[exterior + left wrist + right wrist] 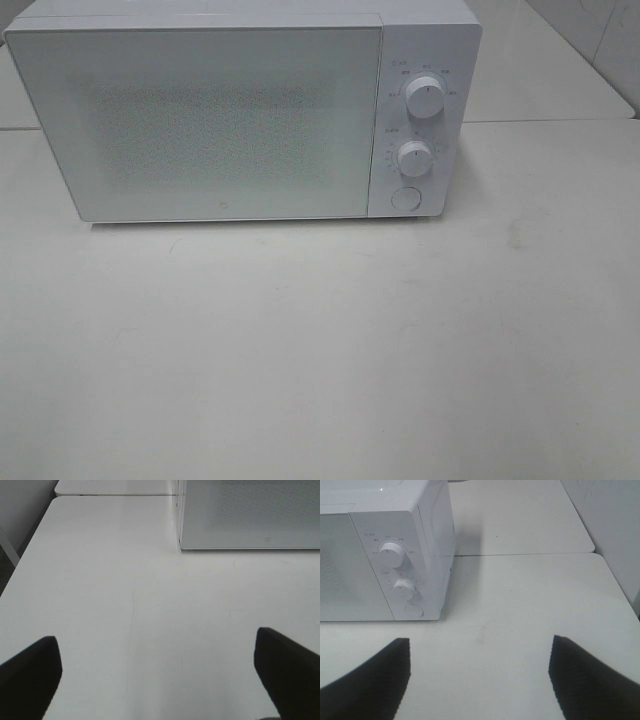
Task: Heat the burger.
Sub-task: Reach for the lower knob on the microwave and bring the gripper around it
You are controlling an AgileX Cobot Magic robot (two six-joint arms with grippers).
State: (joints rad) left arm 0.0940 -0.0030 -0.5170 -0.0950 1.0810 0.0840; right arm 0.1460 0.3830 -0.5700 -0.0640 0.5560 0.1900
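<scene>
The burger is out of view in every frame. A white microwave stands at the back of the table with its door shut. On its right panel are two round knobs and a round button. Neither arm shows in the exterior high view. In the left wrist view my left gripper is open over bare table, its dark fingers wide apart, with the microwave door's corner ahead. My right gripper is open too, empty, facing the microwave's knob panel.
The white table spreads in front of the microwave. A second white tabletop adjoins behind it, with a seam between them. The table's left edge drops off beside a wall.
</scene>
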